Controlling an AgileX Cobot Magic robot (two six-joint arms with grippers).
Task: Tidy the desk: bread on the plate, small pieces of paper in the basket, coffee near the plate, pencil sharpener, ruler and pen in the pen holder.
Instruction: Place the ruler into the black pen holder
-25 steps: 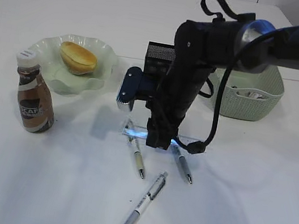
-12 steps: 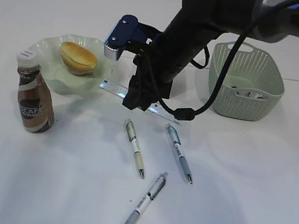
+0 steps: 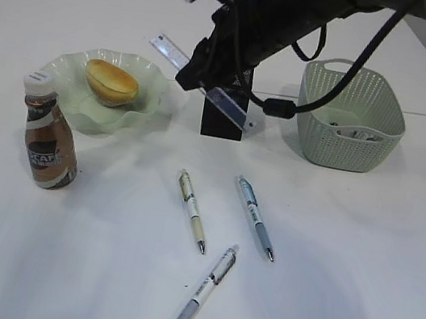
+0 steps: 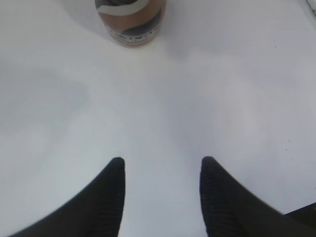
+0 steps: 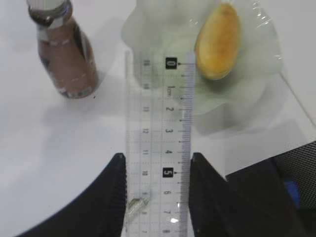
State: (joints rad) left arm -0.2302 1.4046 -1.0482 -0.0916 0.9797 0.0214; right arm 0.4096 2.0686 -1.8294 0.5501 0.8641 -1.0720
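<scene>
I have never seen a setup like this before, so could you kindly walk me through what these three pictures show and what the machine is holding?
This is a robot with two arms, each ending in a two-fingered gripper. One picture looks at the white desk from outside; the other two come from small cameras on each wrist, looking down past the black fingers.

The right gripper is raised above the desk and holds a clear ruler by its edges, close above the black mesh pen holder. The left gripper is open and empty, high over the desk near the coffee.

On the desk lie the bread on the wavy green plate, a green basket and three pens.
</scene>
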